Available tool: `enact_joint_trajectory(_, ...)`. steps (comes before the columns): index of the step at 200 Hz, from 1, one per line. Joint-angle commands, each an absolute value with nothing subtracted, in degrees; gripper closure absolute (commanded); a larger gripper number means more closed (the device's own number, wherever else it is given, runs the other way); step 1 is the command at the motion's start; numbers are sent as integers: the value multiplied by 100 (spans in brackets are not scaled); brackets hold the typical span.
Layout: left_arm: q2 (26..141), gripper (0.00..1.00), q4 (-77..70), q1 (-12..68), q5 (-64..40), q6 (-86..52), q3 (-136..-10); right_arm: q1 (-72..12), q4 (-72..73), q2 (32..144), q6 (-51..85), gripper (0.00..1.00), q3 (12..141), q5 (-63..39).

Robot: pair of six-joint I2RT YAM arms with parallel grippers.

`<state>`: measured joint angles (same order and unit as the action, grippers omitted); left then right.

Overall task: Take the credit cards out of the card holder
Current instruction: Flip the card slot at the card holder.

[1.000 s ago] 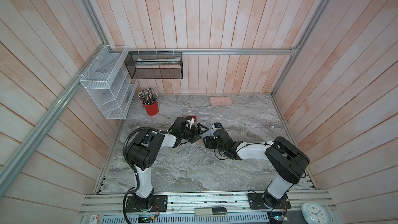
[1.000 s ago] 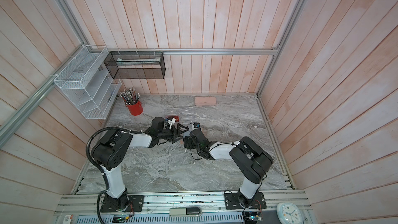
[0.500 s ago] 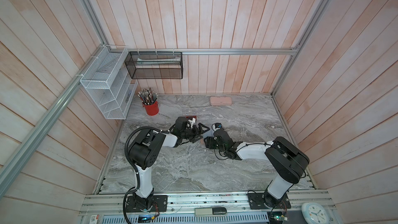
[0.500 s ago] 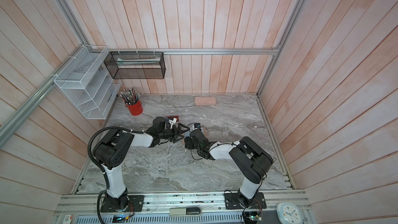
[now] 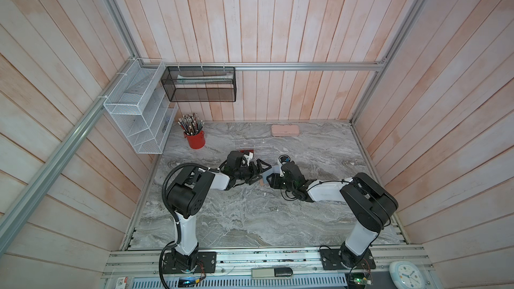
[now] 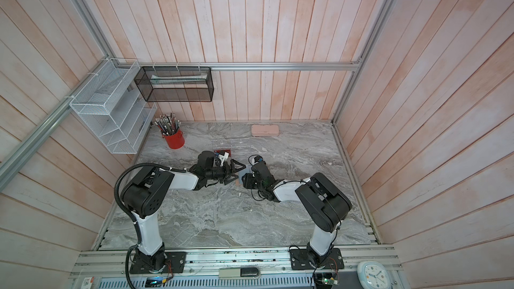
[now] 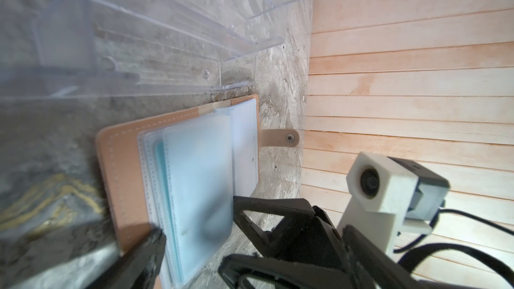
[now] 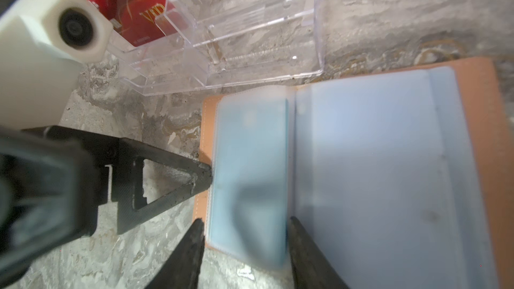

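Right wrist view: the card holder (image 8: 486, 134) lies open on the marble table (image 8: 389, 9), its light blue card (image 8: 250, 140) sleeved between the half-spread jaws of the right gripper (image 8: 244, 226); pinched or not, I cannot tell. The left gripper (image 5: 260, 173), spread wide, hovers just above the holder's edge. Just beside, the clear rack (image 8: 278, 37) holds a red card (image 8: 133, 15).

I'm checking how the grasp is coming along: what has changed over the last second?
The right end effector has drawn its fingers closer together around a blue-grey sleeve of the open card holder; no grip shows yet. The left arm, the wide-open left end effector at the holder's edge, and the red card in the clear rack stayed put.
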<state>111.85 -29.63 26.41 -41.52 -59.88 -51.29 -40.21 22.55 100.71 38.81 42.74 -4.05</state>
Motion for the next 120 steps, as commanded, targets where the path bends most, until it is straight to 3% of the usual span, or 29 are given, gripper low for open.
enact_joint_trajectory(1,11303,0,-3096,2672,-4166,-6020,-5229,-3949,2500,10152,3840,51,4195,-938)
enact_joint_trajectory(72,11329,0,-3099,2667,-4179,-6035,-5260,-3582,3170,10219,3946,54,3898,-1760)
enact_joint_trajectory(120,11303,0,-3112,2671,-4253,-6099,-5295,-3462,3369,10401,4042,62,3883,-2062)
